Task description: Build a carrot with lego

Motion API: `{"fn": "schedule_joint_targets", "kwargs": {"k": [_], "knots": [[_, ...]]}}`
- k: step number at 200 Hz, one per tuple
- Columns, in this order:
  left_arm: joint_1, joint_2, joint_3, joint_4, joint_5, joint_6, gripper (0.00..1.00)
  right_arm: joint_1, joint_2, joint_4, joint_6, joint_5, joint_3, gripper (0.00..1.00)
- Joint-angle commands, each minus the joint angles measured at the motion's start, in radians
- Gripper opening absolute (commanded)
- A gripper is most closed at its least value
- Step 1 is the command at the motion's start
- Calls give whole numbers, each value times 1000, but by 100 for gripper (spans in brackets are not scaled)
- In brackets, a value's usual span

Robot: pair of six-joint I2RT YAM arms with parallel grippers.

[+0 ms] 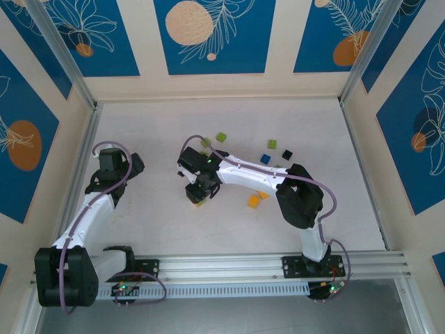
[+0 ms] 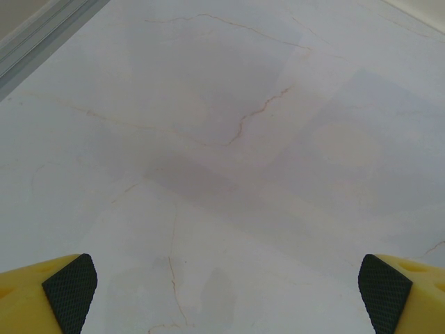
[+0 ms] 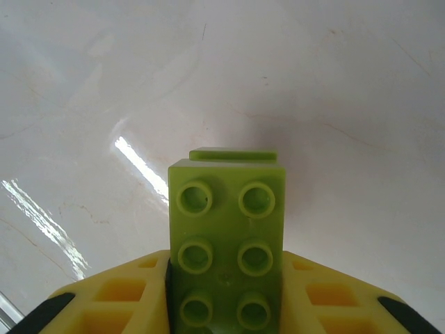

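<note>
Lime green brick (image 3: 226,236) sits clamped in my right gripper (image 3: 226,309), my left gripper (image 2: 222,296) hangs wide open, and orange bricks (image 1: 254,201) lie loose, so the carrot looks barely begun.

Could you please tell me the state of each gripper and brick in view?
left gripper: open, empty
right gripper: shut on the lime green brick
lime green brick: gripped, studs toward the wrist camera
black brick: lying loose
blue brick: lying loose
orange brick: lying loose
</note>
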Motion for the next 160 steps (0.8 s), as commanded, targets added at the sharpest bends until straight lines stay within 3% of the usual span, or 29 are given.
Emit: {"fn": "schedule_joint_targets", "kwargs": {"k": [1,160], "knots": [[15,-11,-6,-4,5,5,99,1,25,-31,-4,-25,-7,35],[16,-17,-7,-5,6,3,99,55,75,-56,62,35,-24,35]]}}
